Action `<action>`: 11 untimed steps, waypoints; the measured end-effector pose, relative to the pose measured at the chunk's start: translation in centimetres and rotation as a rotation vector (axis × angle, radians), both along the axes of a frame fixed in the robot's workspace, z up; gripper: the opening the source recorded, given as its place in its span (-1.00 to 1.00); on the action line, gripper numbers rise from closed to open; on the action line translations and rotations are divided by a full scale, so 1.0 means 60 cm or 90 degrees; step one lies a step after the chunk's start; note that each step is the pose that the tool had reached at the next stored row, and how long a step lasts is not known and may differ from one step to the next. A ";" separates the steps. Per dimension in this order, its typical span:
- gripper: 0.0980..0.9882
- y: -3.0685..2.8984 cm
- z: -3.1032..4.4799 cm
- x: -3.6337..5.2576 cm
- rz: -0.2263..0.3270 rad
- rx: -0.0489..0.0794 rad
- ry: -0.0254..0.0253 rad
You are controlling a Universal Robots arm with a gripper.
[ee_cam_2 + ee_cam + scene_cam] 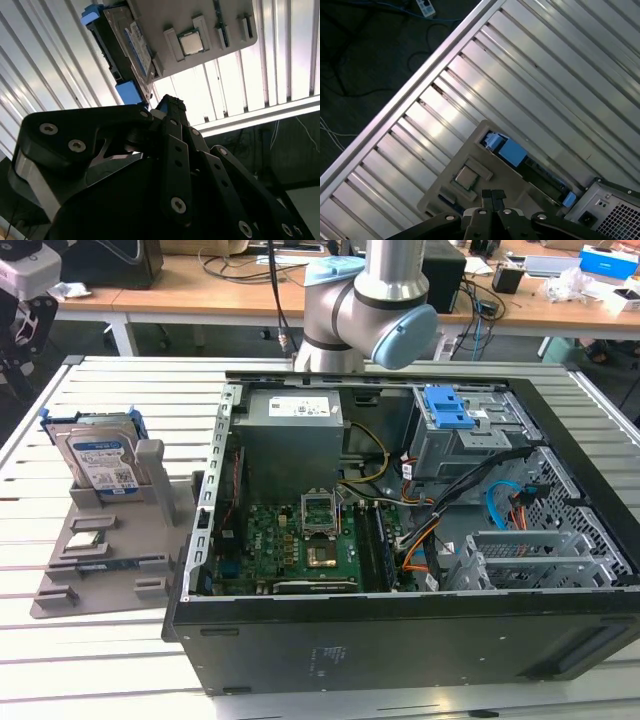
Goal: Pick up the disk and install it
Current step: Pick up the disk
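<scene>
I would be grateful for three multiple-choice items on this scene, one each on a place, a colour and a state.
1. Where is the disk relative to the case?
A) inside it
B) upright in the grey holder beside it
C) lying on top of it

2. What colour is the disk's frame?
A) red
B) blue
C) green

3. The case is:
A) open
B) closed
C) wrapped in plastic

Answers:
1 B: the disk stands in the holder, at the exterior view's left of the case.
2 B: blue edges border the silver disk.
3 A: the motherboard lies exposed.
</scene>
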State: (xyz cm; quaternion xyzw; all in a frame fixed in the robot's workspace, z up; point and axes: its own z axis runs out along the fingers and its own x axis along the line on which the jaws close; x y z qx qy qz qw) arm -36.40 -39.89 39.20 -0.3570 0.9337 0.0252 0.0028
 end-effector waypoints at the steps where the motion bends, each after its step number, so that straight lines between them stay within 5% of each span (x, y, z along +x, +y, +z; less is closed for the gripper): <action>1: -0.98 0.0000 0.000 0.000 0.004 0.000 0.0000; 11: -0.98 0.0000 0.000 0.000 0.059 0.000 0.0000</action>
